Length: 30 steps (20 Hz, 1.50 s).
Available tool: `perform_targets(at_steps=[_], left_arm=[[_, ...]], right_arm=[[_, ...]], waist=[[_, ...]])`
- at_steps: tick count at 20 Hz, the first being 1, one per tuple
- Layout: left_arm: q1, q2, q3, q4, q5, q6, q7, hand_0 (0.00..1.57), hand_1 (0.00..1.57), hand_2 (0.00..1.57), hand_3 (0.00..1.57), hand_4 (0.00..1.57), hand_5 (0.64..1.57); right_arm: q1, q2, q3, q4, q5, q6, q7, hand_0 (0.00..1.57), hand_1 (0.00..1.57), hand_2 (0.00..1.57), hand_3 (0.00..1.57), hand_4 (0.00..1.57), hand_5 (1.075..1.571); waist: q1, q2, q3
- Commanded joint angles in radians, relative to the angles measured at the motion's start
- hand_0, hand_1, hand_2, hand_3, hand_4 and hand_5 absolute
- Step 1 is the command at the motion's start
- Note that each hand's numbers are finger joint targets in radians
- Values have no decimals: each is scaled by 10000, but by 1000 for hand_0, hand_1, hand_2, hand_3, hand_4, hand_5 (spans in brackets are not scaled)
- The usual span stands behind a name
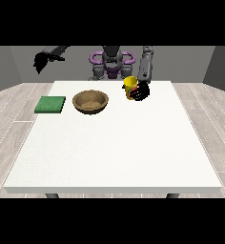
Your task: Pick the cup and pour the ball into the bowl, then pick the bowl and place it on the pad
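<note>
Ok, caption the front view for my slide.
Hand at the view's right grips the yellow cup beside the bowl and green pad.

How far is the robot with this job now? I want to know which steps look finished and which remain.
Nothing looks finished yet. In hand: the hand at the view's right is at the yellow cup, its fingers around it, with the cup near the table's far edge. Left: pouring the ball into the wooden bowl, which stands beside the green pad, not on it. The ball itself cannot be seen. The other hand is raised off the table.

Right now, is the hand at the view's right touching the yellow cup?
Touching. In the front view the hand overlaps the yellow cup, fingers wrapped around its side.
</note>
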State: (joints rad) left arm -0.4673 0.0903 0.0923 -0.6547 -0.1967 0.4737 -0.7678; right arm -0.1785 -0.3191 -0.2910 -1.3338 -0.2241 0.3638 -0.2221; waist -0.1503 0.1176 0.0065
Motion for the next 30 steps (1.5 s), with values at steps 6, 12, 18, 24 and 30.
perform_targets(at_steps=[6, 12, 18, 24, 30], left_arm=[[-2125, 2871, -1137, 271, -2320, -225, 4306, 1459, 1459, 1571, 1571, 1571, 1282], [-2843, 1995, -2104, 46, -3895, 512, 5973, 1491, 1491, 1571, 1571, 1571, 1273], [-3417, 1822, -2771, 61, -5370, 569, 7763, 1490, 1490, 1571, 1571, 1512, 1267], [-4344, 1438, -4349, 468, -7803, 290, 9878, 1559, 1559, 1571, 1571, 1571, 1207], [-5061, 604, -6277, 712, -10102, -909, 10855, 1501, 1501, 1571, 1571, 1380, 1400]], right_arm=[[387, 94, -14, 1180, 197, 58, -65, 0, 0, 0, 0, 0, 1568], [-170, -368, -519, 1995, 5, 310, -645, 0, 0, 0, 0, 0, 1568], [-279, -211, -301, 2007, 28, 217, -141, 0, 0, 0, 0, 0, 1569], [-64, -469, -385, 2471, -111, 797, -243, 0, 0, 0, 0, 0, 1570], [-344, -852, -717, 3164, -289, 959, -146, 0, 0, 0, 0, 0, 1571]], waist=[[448, -1286, -36], [554, -853, -58], [347, -1276, -59], [99, -1992, -45], [446, -2158, -40]])
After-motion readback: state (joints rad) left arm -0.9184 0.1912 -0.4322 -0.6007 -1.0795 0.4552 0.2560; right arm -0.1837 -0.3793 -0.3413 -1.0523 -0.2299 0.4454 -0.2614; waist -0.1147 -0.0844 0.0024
